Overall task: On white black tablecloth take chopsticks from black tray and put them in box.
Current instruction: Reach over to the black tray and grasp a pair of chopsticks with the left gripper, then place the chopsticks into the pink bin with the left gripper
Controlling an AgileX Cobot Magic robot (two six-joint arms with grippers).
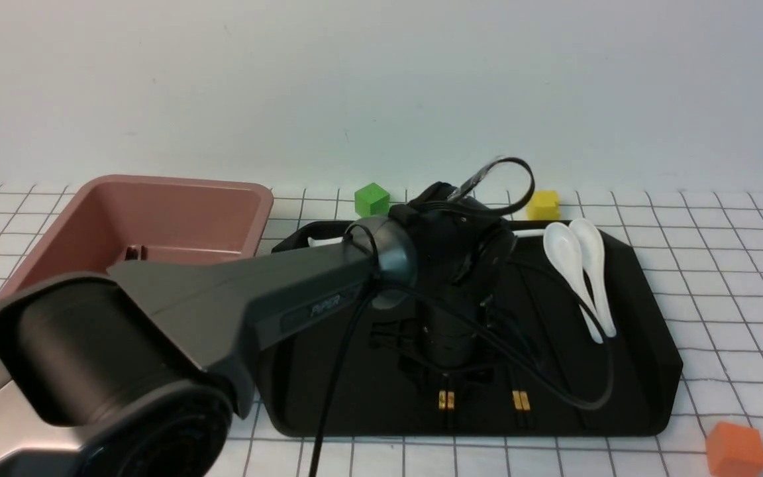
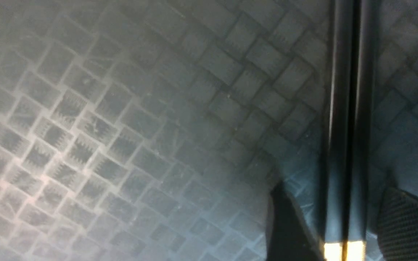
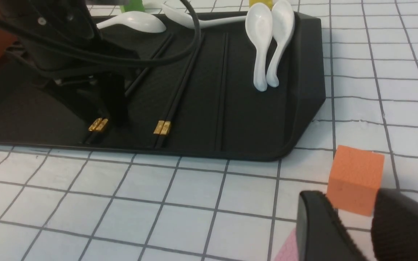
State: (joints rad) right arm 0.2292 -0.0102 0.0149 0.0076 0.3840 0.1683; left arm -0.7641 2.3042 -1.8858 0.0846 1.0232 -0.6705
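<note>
The black tray (image 1: 646,344) lies on the white grid tablecloth (image 1: 719,265). Two pairs of black chopsticks lie in it, gold bands toward me. My left gripper (image 1: 448,381) points down over the left pair (image 1: 446,399). In the left wrist view its fingers (image 2: 289,224) straddle that pair (image 2: 345,145) just above the tray floor (image 2: 122,127), jaws open with small gaps. The second pair (image 1: 520,399) lies to the right. The pink-brown box (image 1: 156,212) stands at the tray's left. My right gripper (image 3: 350,208) is open and empty above the cloth (image 3: 194,188).
Two white soup spoons (image 1: 580,278) lie at the tray's right, with more at its far edge (image 3: 132,20). A green cube (image 1: 371,199) and a yellow cube (image 1: 544,204) sit behind the tray. An orange cube (image 3: 356,179) sits just past my right gripper.
</note>
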